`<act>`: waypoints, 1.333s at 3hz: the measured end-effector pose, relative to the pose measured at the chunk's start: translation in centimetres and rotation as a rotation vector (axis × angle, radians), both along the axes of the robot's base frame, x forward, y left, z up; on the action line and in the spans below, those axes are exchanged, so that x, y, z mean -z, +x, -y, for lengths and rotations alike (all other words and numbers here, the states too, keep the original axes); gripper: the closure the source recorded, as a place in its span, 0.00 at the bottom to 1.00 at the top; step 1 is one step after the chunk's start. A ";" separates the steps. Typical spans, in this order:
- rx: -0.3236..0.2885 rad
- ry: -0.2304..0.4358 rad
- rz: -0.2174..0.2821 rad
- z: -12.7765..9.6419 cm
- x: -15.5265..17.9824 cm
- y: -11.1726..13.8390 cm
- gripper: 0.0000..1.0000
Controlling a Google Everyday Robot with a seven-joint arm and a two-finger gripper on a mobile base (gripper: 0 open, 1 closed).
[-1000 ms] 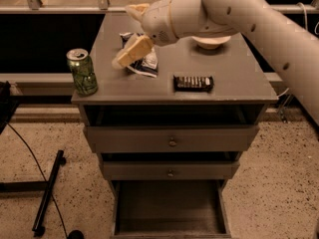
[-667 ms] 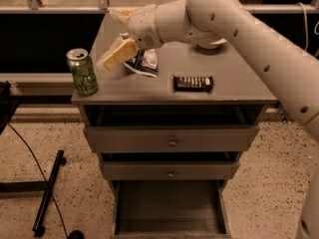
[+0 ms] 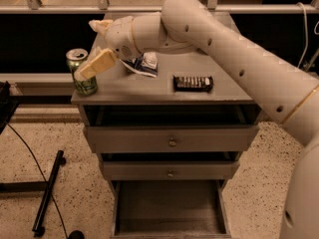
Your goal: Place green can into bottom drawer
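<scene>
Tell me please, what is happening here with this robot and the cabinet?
The robot arm has its end effector at the green can, which stands upright on the front left corner of the grey cabinet. The fingers are apart, one in front of the can, so nothing is gripped yet. The bottom drawer is pulled open and holds nothing. A snack bag and a dark wrapped bar lie further right on the top.

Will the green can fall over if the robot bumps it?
Maybe. The can is tall and narrow, standing at a front corner of the cabinet, so a bump could tip it off. Being round, it would likely roll. The gripper, right beside it, is open.
</scene>
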State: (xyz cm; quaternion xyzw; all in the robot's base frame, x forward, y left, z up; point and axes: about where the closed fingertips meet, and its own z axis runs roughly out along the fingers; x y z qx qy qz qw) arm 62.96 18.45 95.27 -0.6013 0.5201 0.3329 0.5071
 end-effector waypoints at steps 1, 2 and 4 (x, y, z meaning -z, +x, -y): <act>0.005 0.017 -0.027 -1.4 0.8 0.3 0.00; -0.024 0.048 -0.094 -3.1 1.7 0.1 0.00; -0.009 0.006 -0.166 -4.1 3.8 0.6 0.18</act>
